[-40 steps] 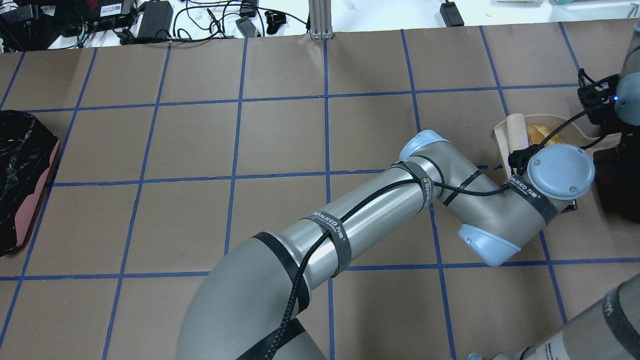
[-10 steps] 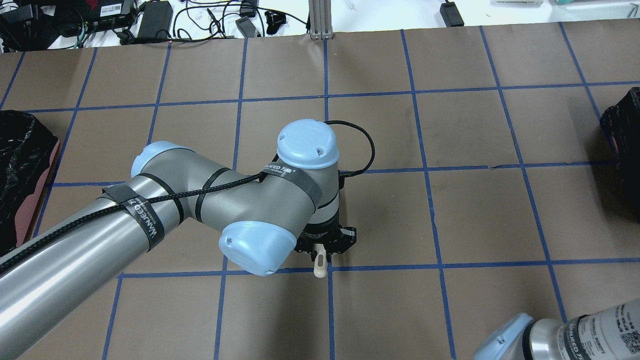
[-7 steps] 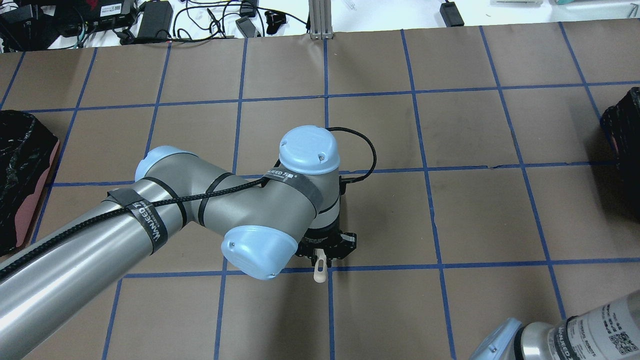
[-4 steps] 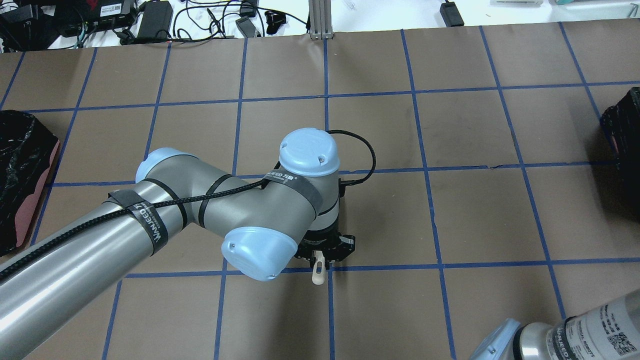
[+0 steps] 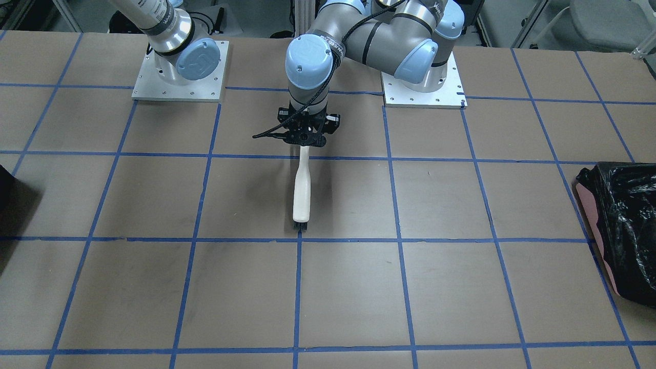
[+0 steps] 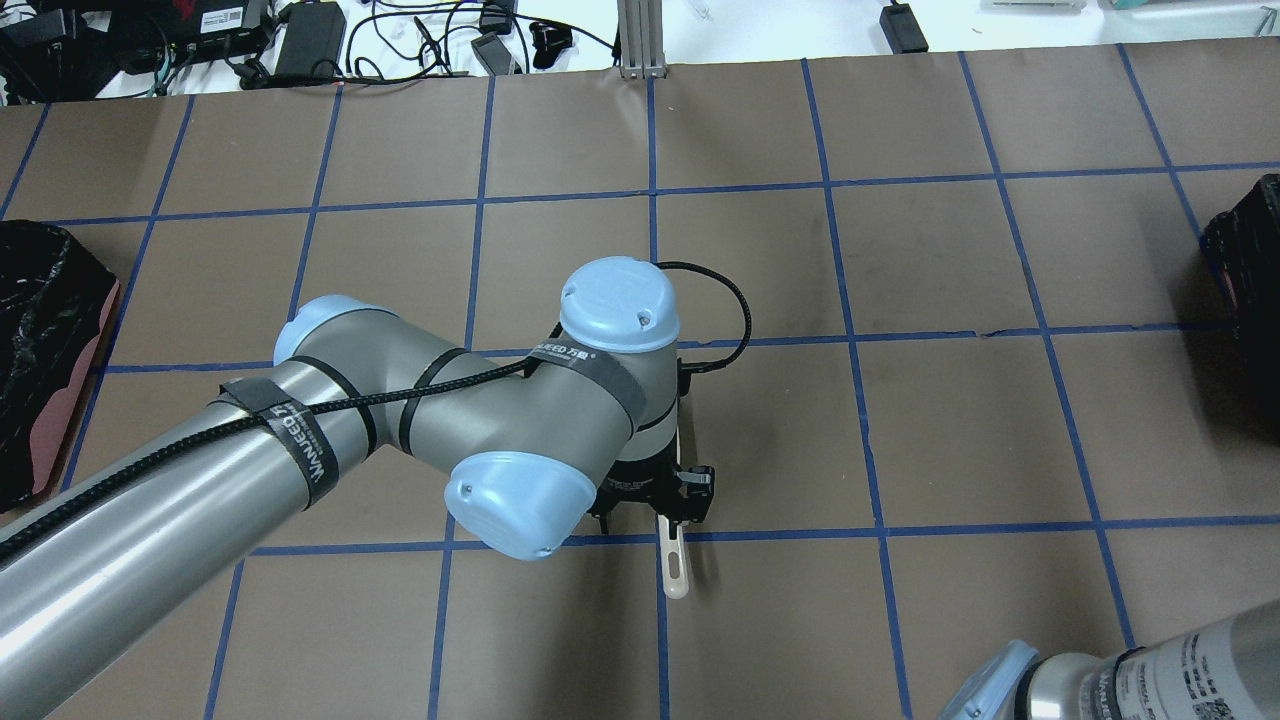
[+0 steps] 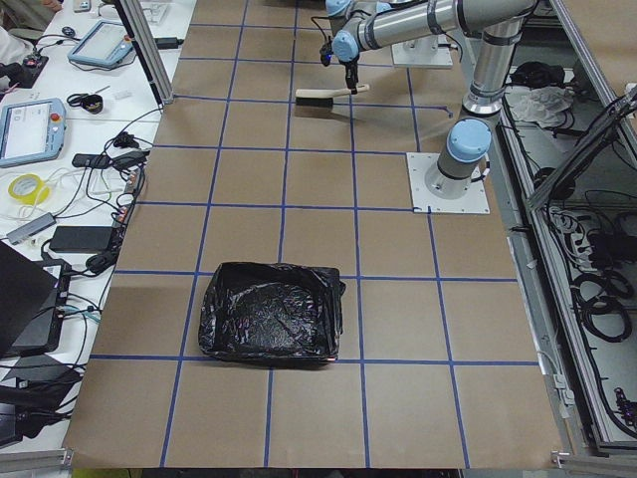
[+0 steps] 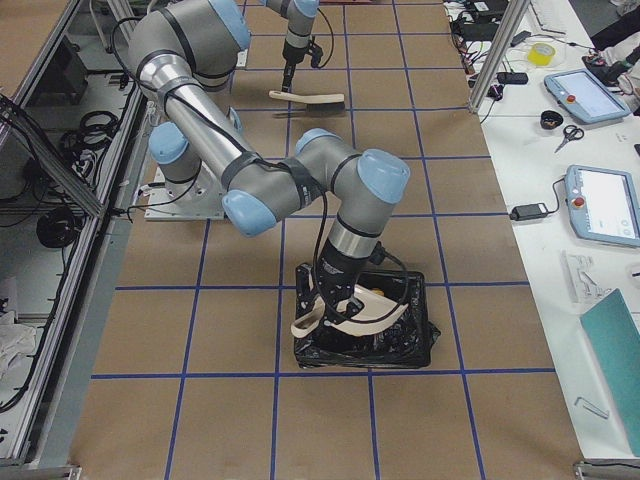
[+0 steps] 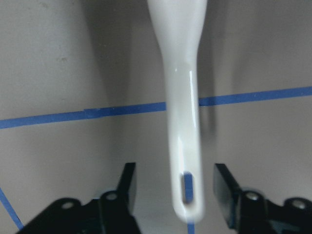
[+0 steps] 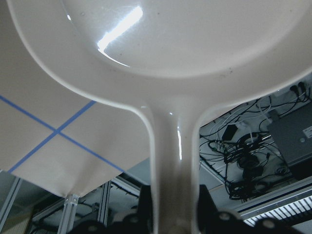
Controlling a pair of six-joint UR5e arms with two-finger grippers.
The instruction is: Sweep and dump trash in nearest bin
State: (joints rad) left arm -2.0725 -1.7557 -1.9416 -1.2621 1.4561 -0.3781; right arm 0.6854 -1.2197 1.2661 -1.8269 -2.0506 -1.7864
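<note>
Parking brush (image 5: 301, 192) | L claw (image 5: 306, 141) spread, handle loose betw fingers (image 9: 127, 183) | R claw (image 8: 335, 285) clamped on dustpan (image 8: 365, 312), bin (image 8: 400, 345) directly below; trash unseen | risk: its lip snags bin rim on pull-out, tips bin

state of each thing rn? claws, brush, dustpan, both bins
left claw: open, astride the brush handle, not touching it
brush: lying on the table, ungripped
right claw: shut on the dustpan handle
dustpan: tilted over the dark bin
dark bin: upright under the dustpan
pink bin: upright, lined with a black bag
</note>
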